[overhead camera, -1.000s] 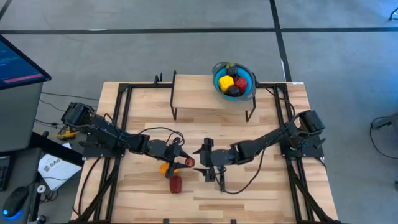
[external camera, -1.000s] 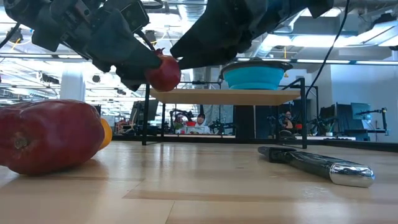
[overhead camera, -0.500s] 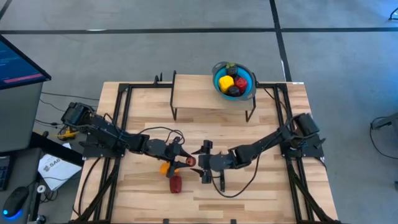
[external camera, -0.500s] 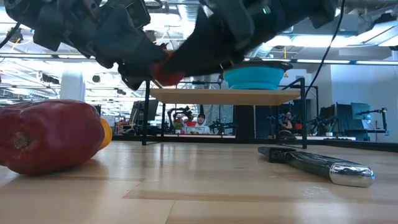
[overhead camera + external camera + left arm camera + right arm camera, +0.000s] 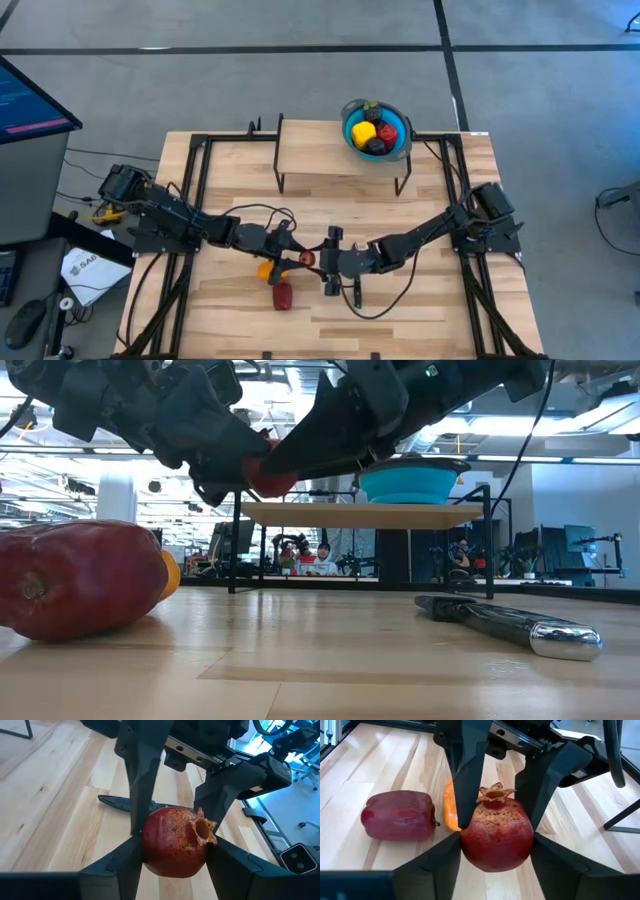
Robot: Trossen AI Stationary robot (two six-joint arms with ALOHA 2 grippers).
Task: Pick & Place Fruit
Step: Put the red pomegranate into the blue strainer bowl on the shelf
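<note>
- I'm seeing the left gripper (image 5: 291,259) pinching the pomegranate (image 5: 303,260) in the air, above the table (image 5: 440,300).
- The right gripper (image 5: 322,262) is pinching the same pomegranate from the opposite side, near the red pepper (image 5: 283,295).

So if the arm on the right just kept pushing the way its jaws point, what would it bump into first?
The right gripper already has the pomegranate between its jaws. Pushing on, it would probably meet the left gripper first, which grips the same fruit from the opposite side.
</note>
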